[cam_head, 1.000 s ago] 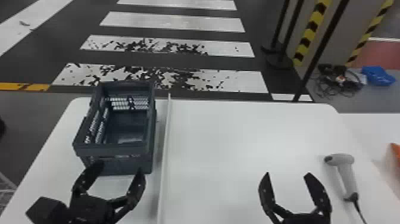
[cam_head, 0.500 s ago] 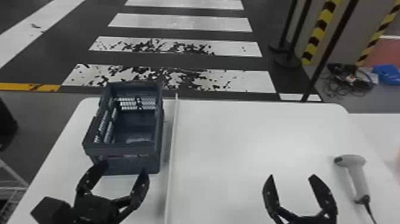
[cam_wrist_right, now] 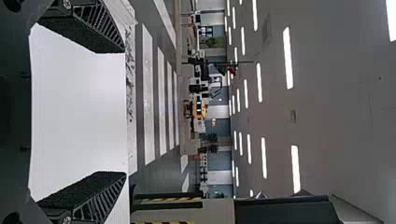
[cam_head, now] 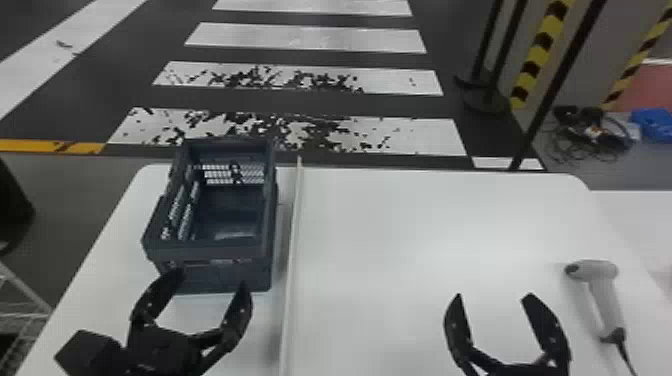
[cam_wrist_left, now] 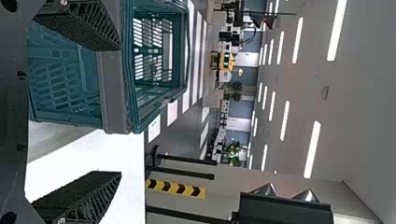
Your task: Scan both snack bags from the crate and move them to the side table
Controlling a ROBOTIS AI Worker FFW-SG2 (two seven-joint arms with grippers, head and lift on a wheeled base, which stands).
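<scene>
In the head view my left gripper [cam_head: 212,285] stands open just in front of the crate [cam_head: 210,252], at the table's left. The crate's interior shows its bare floor, and no snack bag is visible inside. My right gripper [cam_head: 492,297] is open over the table's front, with nothing between its fingers. To its right the grey scanner [cam_head: 607,300] lies on the table. In the left wrist view the left gripper [cam_wrist_left: 119,109] has its fingers spread, with the crate [cam_wrist_left: 114,93] beyond them. The right wrist view has the right gripper [cam_wrist_right: 123,112] open above the white tabletop.
A thin white divider [cam_head: 294,250] runs front to back on the table [cam_head: 425,225], right beside the crate. The side table [cam_head: 635,210] adjoins at the right. Black posts, cables [cam_head: 590,135] and a blue item [cam_head: 652,125] are on the floor behind.
The head view has shifted slightly, so the table, crate and scanner sit a little farther right in it. Both grippers remain open in nearly the same place.
</scene>
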